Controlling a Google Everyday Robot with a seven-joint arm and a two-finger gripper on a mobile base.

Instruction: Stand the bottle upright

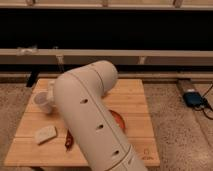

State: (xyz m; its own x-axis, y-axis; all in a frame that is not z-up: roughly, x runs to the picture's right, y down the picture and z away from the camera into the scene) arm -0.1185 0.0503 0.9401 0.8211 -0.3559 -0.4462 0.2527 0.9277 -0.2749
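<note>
The bottle does not show; my big white arm (90, 115) covers the middle of the wooden table (135, 100). My gripper is almost wholly hidden behind the arm's elbow at the table's left. Only a grey bit of it (49, 90) shows, just above a white cup (42, 102). A pale whitish block (45, 134) lies flat at the front left; I cannot tell what it is.
A red bowl (119, 120) peeks out at the arm's right edge. A red elongated thing (68, 140) lies next to the pale block. A black object (32, 78) sits off the table's back left corner. A rail (150, 54) runs behind. A blue device (192, 98) lies on the floor at right.
</note>
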